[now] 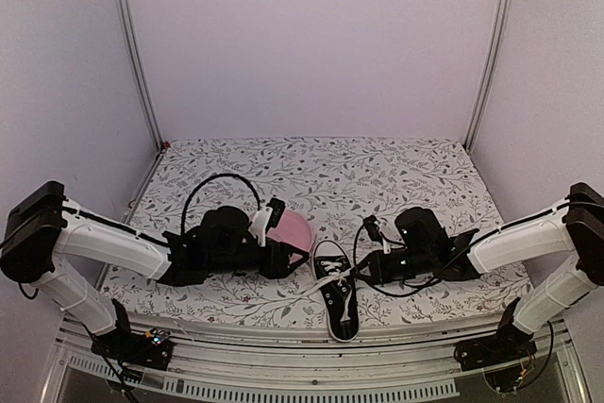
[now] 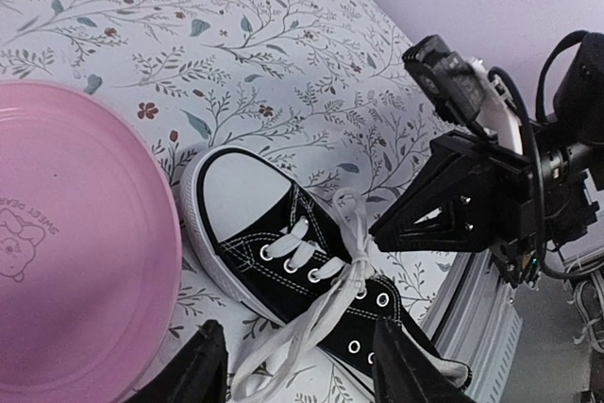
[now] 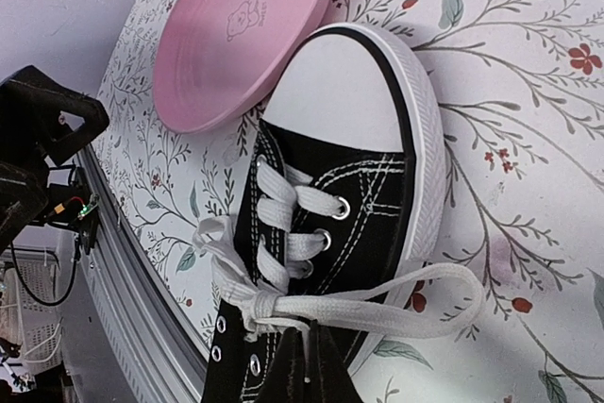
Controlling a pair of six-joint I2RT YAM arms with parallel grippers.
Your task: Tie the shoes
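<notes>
Between the fingers of the left gripper, which stand partly open and grip nothing, we note one loose strand of the laces trailing toward the wrist. We judge the jaws are kept partly open so that they can drop around this strand without snagging the eyelets.

Off to the left of that gripper lies the pink plate, flat on the floral cloth. It plays no part in the task, and its rim sits just beside the toe cap.

Directly ahead of the left gripper, and between it and the right one, lies the sneaker. It is sole-down with the toe pointing away from the arm bases and the heel near the table's front edge.

On the far side of the sneaker, the right gripper has its fingers pressed together, pinching the laces just at the crossing over the tongue. From the pinch a long loop swings out past the sole onto the cloth. We read this as holding the crossing tight while a loop is formed.

Judgement: the bow is not yet made. The shoe is light and unanchored, so a one-sided pull may drag it. The left gripper likely needs to close on its strand first.
</notes>
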